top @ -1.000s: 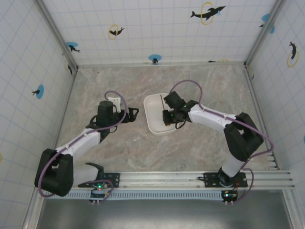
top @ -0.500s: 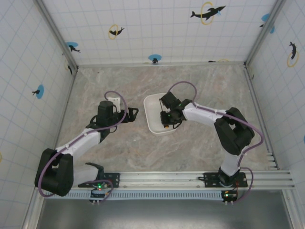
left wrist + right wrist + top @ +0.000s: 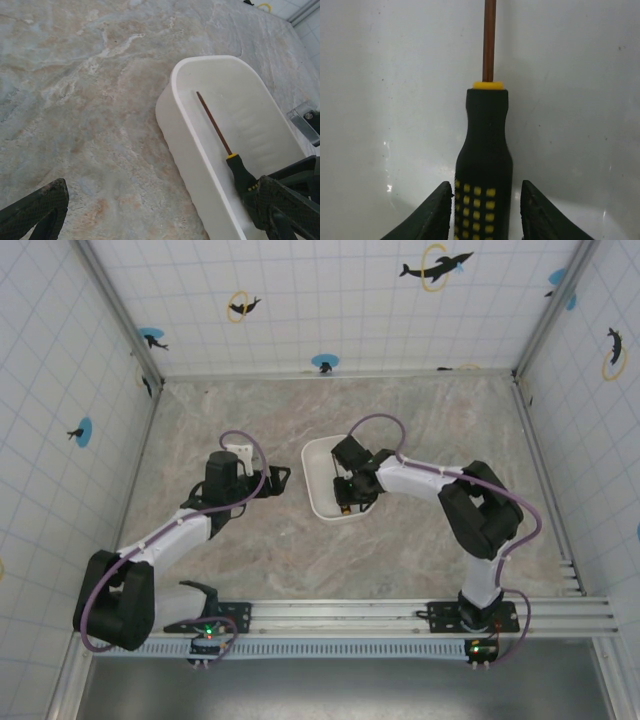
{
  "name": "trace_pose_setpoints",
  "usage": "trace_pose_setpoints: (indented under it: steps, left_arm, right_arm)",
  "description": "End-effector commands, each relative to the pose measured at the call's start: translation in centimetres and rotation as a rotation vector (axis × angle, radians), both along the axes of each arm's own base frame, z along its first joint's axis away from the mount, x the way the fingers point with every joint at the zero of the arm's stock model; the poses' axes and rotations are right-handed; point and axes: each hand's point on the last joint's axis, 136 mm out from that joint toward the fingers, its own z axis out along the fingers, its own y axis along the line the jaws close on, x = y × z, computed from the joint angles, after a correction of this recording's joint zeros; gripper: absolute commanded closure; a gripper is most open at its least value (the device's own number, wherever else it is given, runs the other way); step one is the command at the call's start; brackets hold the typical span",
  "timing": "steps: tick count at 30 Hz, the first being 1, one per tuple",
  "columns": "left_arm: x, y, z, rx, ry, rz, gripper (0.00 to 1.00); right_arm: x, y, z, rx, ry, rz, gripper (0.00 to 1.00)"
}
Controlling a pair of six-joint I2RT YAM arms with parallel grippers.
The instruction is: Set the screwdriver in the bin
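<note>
The screwdriver [image 3: 484,160], black-handled with yellow dots and a thin shaft, lies flat on the floor of the white bin [image 3: 318,455], shaft pointing to the far end. My right gripper [image 3: 484,187] reaches into the bin and straddles the handle, open, with a thin gap on each side between its fingers [image 3: 437,212] and the handle. In the left wrist view the screwdriver [image 3: 220,135] runs along inside the bin [image 3: 175,115]. My left gripper [image 3: 283,481] hovers open just left of the bin, holding nothing.
The marble table [image 3: 420,410] is boxed in by tiled walls at the back and both sides. A metal rail [image 3: 400,615] runs along the near edge by the arm bases.
My right gripper has shifted slightly left and down into the bin, its elbow folding inward. The left arm has not moved.
</note>
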Motion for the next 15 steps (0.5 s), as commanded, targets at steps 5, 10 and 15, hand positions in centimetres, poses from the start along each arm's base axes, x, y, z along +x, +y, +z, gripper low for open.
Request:
trace_pose_setpoints:
  steps: [5, 10, 15]
  left_arm:
    - [-0.1, 0.2, -0.1, 0.024, -0.002, 0.004, 0.02]
    - [-0.1, 0.3, 0.2, 0.025, -0.006, 0.003, 0.02]
    - [0.0, 0.3, 0.7, 0.033, -0.016, 0.006, 0.02]
  right_arm:
    - [0.5, 0.5, 0.7, -0.013, -0.018, 0.010, 0.52]
    - [0.6, 0.1, 1.9, -0.024, -0.040, 0.022, 0.48]
    - [0.8, -0.5, 4.3, -0.047, -0.085, 0.052, 0.43]
